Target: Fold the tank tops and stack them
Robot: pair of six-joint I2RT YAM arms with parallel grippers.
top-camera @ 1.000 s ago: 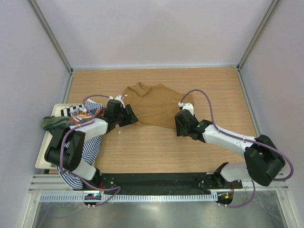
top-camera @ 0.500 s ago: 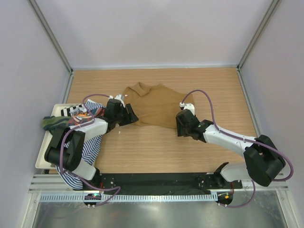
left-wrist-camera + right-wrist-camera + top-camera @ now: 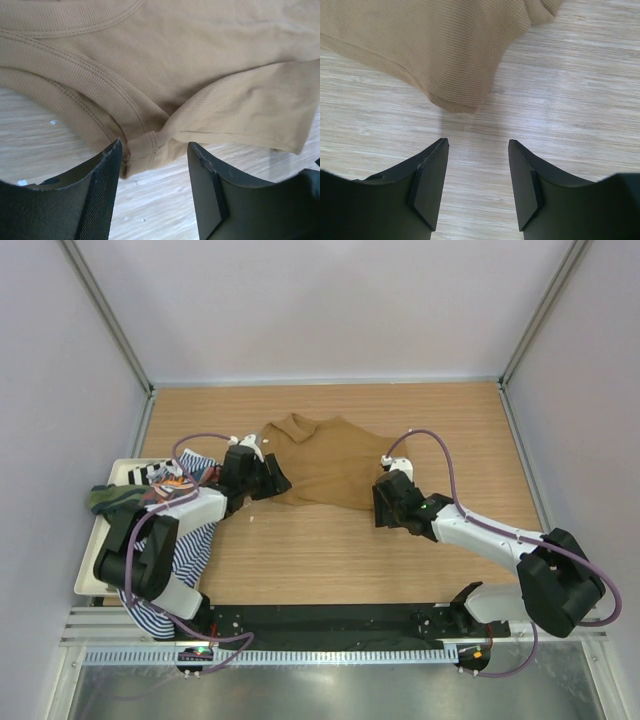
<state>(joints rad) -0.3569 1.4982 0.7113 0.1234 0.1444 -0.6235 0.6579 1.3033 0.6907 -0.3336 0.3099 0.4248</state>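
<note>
Your plain tan-brown ribbed cloth tank top point(image 3: 325, 465) is lying rumpled on the light wooden table point(image 3: 330, 550). Your left gripper point(image 3: 154, 150) is standing half open at its left edge, where a bunched seam is sitting between the fingertips, not clamped. Your right gripper point(image 3: 477, 145) is hovering half open and empty, just short of the right corner. The navy-white striped top point(image 3: 185, 560) and the olive green top point(image 3: 110, 498) are lying heaped on the white tray point(image 3: 88, 570).
</note>
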